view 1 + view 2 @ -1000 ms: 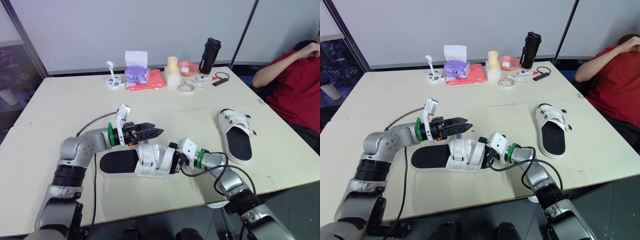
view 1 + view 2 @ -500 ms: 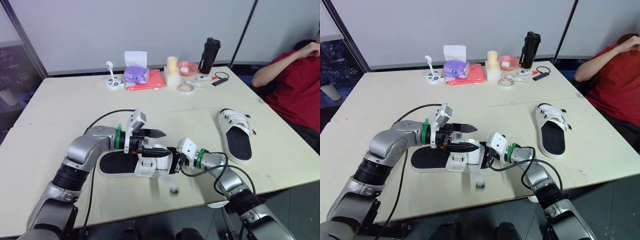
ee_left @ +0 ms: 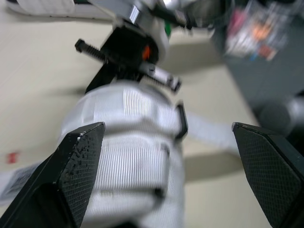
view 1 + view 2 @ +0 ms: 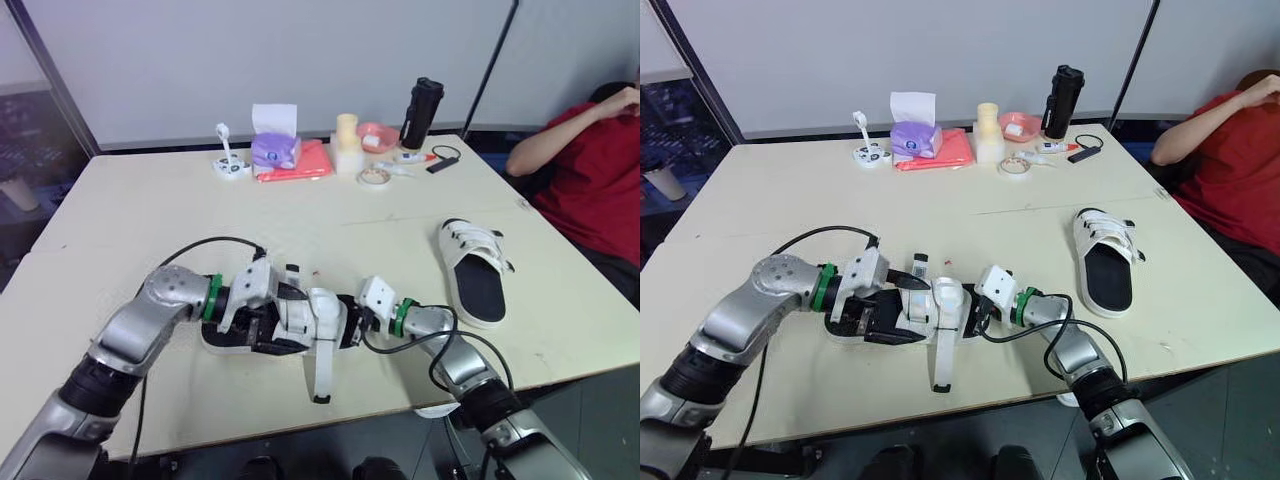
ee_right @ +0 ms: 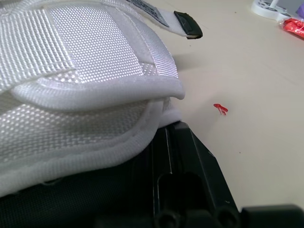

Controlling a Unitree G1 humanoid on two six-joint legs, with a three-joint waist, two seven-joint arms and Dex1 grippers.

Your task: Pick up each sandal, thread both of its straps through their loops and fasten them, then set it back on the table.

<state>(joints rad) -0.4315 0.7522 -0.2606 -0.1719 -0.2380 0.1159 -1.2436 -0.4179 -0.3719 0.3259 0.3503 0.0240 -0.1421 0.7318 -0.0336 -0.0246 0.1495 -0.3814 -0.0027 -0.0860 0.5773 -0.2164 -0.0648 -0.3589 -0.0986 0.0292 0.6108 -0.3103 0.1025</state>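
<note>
left eye view: the near sandal [image 4: 325, 312] lies flat by the front edge of the desk [image 4: 150, 200], between the two arms. the left pincer [image 4: 283, 318] is down over the white top of this sandal. in the left wrist view its two black fingers [image 3: 76, 166] are spread wide, one on each side of the white top, and they are not squeezing it. the right pincer [image 4: 350, 325] is up against the other end of the same sandal. i cannot tell if it is pinching the sandal or not.

one long white strap [image 4: 321, 365] on this sandal is loose. it runs out to the front edge of the desk and is through its loop, but not pressed down yet. a second strap end [image 4: 291, 272] pokes up on the far side of the sandal, and it is loose too. so i think neither strap on this sandal is done yet.

the other sandal [image 4: 478, 275] sits well apart on the right side of the desk, with nothing touching it. its straps seem to lie flat across the top as if they are done up, but it is too small to be sure.

my guess is the job is about half done. the second strap of the near sandal needs to go through its loop, and both straps need to be pressed down.
</note>
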